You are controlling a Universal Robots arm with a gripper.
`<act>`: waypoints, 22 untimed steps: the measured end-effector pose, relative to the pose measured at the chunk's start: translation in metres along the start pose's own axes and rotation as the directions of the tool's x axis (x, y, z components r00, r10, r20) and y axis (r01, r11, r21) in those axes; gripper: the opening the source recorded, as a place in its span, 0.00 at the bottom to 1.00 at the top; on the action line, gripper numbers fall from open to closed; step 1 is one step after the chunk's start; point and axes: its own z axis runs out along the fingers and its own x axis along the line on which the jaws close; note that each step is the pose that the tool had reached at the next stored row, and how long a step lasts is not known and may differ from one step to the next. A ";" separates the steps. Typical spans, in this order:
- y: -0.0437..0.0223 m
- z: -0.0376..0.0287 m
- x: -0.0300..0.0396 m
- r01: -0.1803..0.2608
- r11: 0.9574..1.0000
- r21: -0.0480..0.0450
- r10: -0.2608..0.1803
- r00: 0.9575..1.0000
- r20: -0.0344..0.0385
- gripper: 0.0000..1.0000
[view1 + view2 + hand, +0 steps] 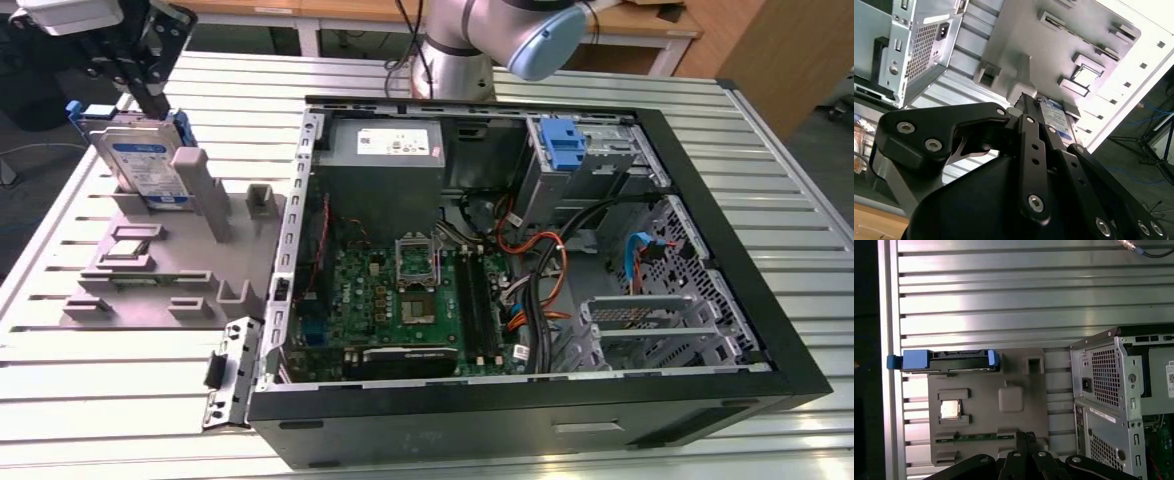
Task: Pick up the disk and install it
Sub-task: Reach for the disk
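Note:
The disk (pixel 140 160) is a silver drive with a white-and-blue label in a blue carrier. It stands on edge, slightly tilted, in the far slot of a grey holder (pixel 147 285) at the exterior view's left. Edge-on in the first wrist view, the disk (pixel 946 360) is a blue-ended strip at the edge of the holder (pixel 984 415). My gripper (pixel 158 105) hangs above the holder, apart from the disk, its black fingers (pixel 1018 440) together with nothing between them. In the second wrist view the disk's label (pixel 1059 117) peeks out just past the gripper (pixel 1039 120).
An open computer case (pixel 534 250) lies at the exterior view's right, with a metal drive cage and an upright blue bracket (pixel 567 145) at its far side. The holder also carries a processor chip (pixel 949 410) and a memory stick (pixel 979 436). The table (pixel 120 400) is slatted metal.

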 end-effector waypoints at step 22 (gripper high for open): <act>-0.0037 0.0046 0.0463 0.000 1.000 0.000 0.000 1.000 0.000 0.11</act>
